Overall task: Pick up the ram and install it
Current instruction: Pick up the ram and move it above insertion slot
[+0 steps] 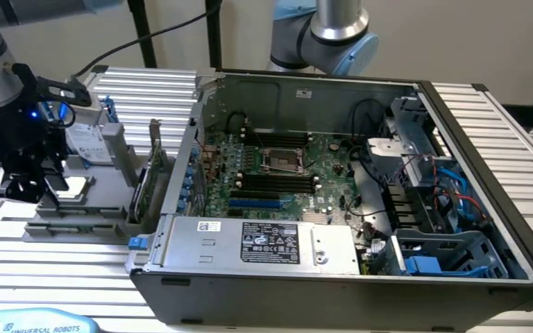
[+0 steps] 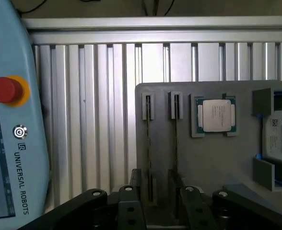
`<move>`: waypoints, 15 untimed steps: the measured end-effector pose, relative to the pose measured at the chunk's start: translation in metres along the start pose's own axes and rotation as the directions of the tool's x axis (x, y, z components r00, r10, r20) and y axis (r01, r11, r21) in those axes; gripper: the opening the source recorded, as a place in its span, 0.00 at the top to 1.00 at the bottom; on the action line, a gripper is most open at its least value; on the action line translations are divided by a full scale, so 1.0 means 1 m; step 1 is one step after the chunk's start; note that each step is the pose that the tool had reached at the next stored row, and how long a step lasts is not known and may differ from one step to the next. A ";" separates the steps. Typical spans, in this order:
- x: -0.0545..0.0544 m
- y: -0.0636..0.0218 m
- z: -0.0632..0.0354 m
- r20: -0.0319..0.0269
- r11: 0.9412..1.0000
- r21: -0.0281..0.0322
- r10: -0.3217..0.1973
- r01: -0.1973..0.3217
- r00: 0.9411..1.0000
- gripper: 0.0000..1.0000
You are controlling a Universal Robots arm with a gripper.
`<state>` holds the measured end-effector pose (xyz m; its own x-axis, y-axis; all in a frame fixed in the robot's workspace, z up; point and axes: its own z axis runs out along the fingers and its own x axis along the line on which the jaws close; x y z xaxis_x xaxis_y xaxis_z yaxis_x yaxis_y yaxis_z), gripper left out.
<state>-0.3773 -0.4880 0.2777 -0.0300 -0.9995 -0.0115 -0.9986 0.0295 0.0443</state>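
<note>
Two thin dark ram sticks (image 2: 148,143) stand edge-on in the two slots of one flat grey plastic holder (image 2: 217,163) on the slatted aluminium bench (image 2: 93,120), their chips hidden. One square silver processor (image 2: 213,115) sits beside them. The black gripper (image 2: 155,187), partly cut off, hangs partly open over the sticks' ends, holding nothing.

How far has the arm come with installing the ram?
Done: nothing visible; the black memory slots on the motherboard look empty. In hand: the open gripper hovers over the gray holder, where the ram stands on edge, untouched. Left: the pick and the install.
</note>
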 end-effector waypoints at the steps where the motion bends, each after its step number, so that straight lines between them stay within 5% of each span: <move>1: 0.001 -0.0002 0.0018 0.000 1.000 0.000 0.000 0.000 1.000 0.64; 15: 0.001 -0.0015 0.0273 -0.001 1.000 0.000 -0.014 0.014 1.000 0.64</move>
<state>-0.3771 -0.4889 0.2504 -0.0160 -0.9998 -0.0115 -0.9989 0.0155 0.0443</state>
